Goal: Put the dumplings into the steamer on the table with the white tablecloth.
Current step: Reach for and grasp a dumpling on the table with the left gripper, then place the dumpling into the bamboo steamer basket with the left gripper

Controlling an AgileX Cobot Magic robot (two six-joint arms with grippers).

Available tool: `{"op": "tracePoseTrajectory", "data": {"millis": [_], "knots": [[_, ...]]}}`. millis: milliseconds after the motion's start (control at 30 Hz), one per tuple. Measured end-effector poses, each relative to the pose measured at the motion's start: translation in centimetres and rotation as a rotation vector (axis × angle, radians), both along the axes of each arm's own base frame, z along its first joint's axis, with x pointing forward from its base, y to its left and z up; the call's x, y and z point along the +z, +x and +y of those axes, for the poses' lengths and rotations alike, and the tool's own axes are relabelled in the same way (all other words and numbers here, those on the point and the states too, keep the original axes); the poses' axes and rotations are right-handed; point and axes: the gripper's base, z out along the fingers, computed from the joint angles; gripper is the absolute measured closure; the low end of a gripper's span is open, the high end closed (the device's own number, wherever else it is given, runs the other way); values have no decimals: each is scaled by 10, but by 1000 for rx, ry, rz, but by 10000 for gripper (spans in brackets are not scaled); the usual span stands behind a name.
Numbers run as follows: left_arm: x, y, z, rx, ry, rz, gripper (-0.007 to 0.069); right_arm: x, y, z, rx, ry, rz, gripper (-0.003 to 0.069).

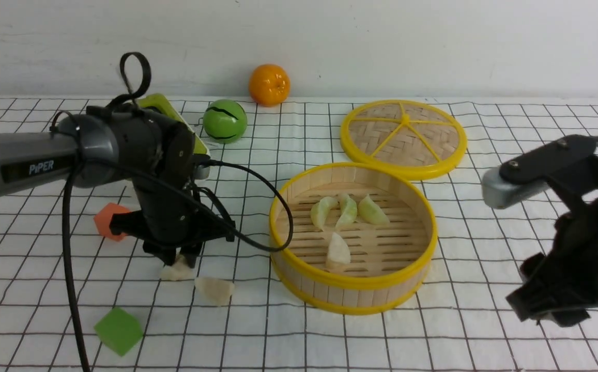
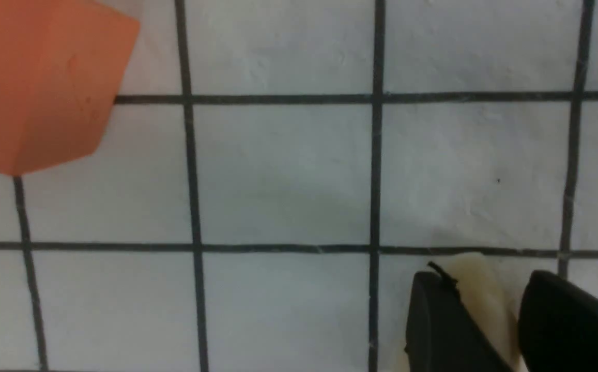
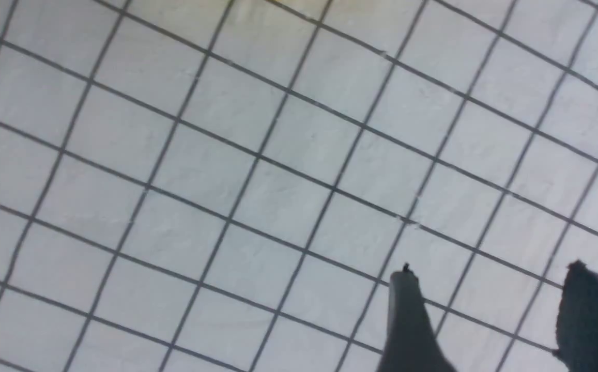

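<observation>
The steamer [image 1: 353, 281] stands mid-table on the white tablecloth [image 1: 485, 248], with several pale dumplings [image 1: 338, 251] on its slatted floor. Left of it, two cream dumplings lie on the cloth. My left gripper [image 1: 180, 261] points down over the nearer-left dumpling [image 1: 174, 271]. In the left wrist view that dumpling [image 2: 479, 294] sits squeezed between the black fingers of the left gripper [image 2: 485, 276], still resting on the cloth. The other loose dumpling [image 1: 215, 289] lies free beside it. My right gripper [image 1: 547, 310] hovers right of the steamer, and the right gripper [image 3: 490, 268] stands open over bare cloth.
The woven steamer lid [image 1: 403, 137] lies behind the steamer. An orange cube [image 1: 110, 219] sits just left of my left gripper, and a green cube [image 1: 118, 330] lies near the front edge. A green ball [image 1: 225, 121] and an orange fruit [image 1: 269, 84] stand at the back.
</observation>
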Motion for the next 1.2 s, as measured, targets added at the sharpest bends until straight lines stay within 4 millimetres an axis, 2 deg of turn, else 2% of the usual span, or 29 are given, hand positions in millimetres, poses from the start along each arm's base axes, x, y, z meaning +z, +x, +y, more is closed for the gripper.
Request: {"op": "tracePoseTrajectory", "data": {"millis": [67, 200, 267, 300, 333, 367, 400, 500, 567, 600, 633, 667, 700, 733, 767, 800, 933, 1100, 1200], "knots": [[2, 0, 0, 4, -3, 5, 431, 6, -9, -10, -44, -11, -50, 280], [21, -1, -2, 22, -41, -1, 431, 17, -19, -23, -106, -23, -136, 279], [57, -3, -7, 19, -120, -68, 431, 29, -26, -34, -158, -35, -222, 285], [60, -3, -7, 18, -128, -74, 431, 30, -26, -35, -162, -36, -228, 287], [80, -4, -12, 9, -187, -112, 431, 34, -28, -40, -187, -47, -265, 295], [85, -5, -14, 5, -204, -122, 431, 35, -29, -41, -194, -51, -274, 299], [102, -9, -26, -24, -274, -153, 431, 34, -31, -47, -229, -73, -302, 324], [116, -15, -55, -80, -371, -192, 431, 22, -32, -52, -278, -110, -314, 370], [116, -22, -85, -133, -426, -218, 431, 6, -33, -56, -318, -132, -315, 414], [116, -23, -88, -138, -429, -219, 431, 2, -33, -56, -319, -136, -311, 423], [114, -28, -113, -177, -460, -239, 432, -13, -34, -58, -348, -137, -310, 460], [112, -30, -126, -196, -472, -248, 432, -20, -35, -58, -350, -138, -307, 479], [110, -31, -128, -199, -473, -247, 432, -23, -35, -59, -359, -132, -307, 488], [105, -32, -148, -221, -493, -260, 433, -36, -37, -59, -366, -117, -296, 529], [105, -31, -149, -219, -494, -263, 433, -37, -37, -58, -369, -114, -296, 533], [96, -29, -164, -228, -503, -273, 435, -41, -38, -58, -368, -106, -294, 565], [72, -19, -182, -224, -505, -289, 435, -40, -36, -58, -352, -101, -322, 622], [45, -13, -187, -221, -477, -263, 435, -39, -35, -57, -344, -91, -337, 650], [39, -12, -188, -216, -473, -254, 435, -39, -35, -56, -341, -89, -340, 651]]}}
